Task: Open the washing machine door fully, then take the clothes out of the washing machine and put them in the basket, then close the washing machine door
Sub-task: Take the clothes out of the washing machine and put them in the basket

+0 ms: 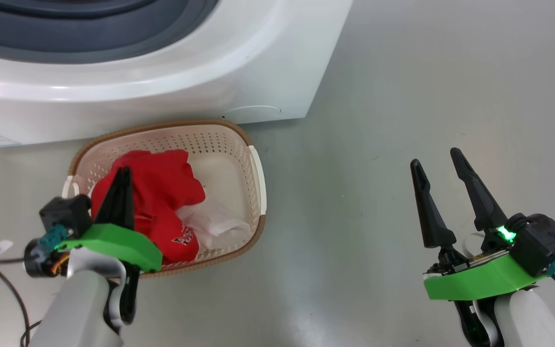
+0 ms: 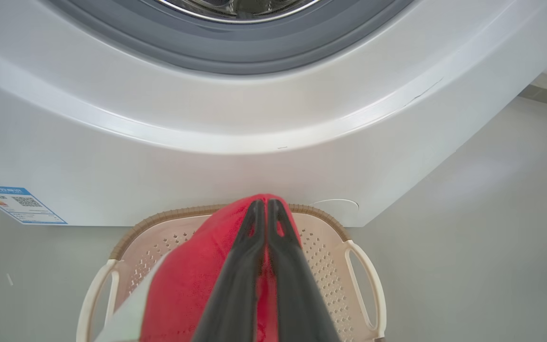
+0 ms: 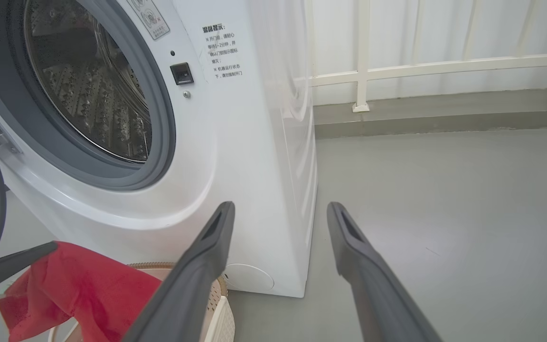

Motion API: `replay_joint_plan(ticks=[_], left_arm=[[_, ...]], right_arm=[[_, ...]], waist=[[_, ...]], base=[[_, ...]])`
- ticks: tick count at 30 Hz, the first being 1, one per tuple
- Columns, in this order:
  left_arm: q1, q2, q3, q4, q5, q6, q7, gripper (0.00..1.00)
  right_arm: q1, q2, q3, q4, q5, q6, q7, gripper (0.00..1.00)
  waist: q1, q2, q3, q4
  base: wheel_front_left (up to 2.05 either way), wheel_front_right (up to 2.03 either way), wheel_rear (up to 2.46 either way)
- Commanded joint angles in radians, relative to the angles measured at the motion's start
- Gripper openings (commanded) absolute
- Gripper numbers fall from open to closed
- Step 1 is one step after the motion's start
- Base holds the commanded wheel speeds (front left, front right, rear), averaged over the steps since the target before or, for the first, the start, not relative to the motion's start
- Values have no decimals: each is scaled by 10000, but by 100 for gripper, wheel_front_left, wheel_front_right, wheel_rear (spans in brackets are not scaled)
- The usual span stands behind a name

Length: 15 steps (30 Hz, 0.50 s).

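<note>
Head view: the left hand [image 1: 122,176] is pinching the red clothes [image 1: 162,193], fingers together, over the basket [image 1: 258,178] sitting before the washing machine [image 1: 162,86]. The right hand [image 1: 435,158] is hovering spread wide above the floor [image 1: 378,241]. Left wrist view: red fabric is draping around the closed fingers. Right wrist view: the clothes are hanging over the basket.

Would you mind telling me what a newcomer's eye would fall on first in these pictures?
The bright red clothes stand out first, pinched in the shut left gripper over the cream basket, which sits on the floor in front of the washing machine. Next comes the right gripper, fingers spread wide above the grey floor to the right. In the right wrist view the steel drum gapes open, with no clothes visible inside.
</note>
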Motion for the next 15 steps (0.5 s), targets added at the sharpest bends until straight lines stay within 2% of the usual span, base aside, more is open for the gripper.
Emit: replay_joint_plan(ticks=[1,15], left_arm=[[-333,141,347,192,63,-143,-134,0],[-1760,-138,691,3260,417,-742,-170,0]], right_arm=[[-132,-26,270,-228,-67,63,-63,100],[-440,-26,388,-179,36,63,-63,100]], waist=[[0,0,154,-82],[0,0,773,-436]], base=[[0,0,0],[0,0,0]])
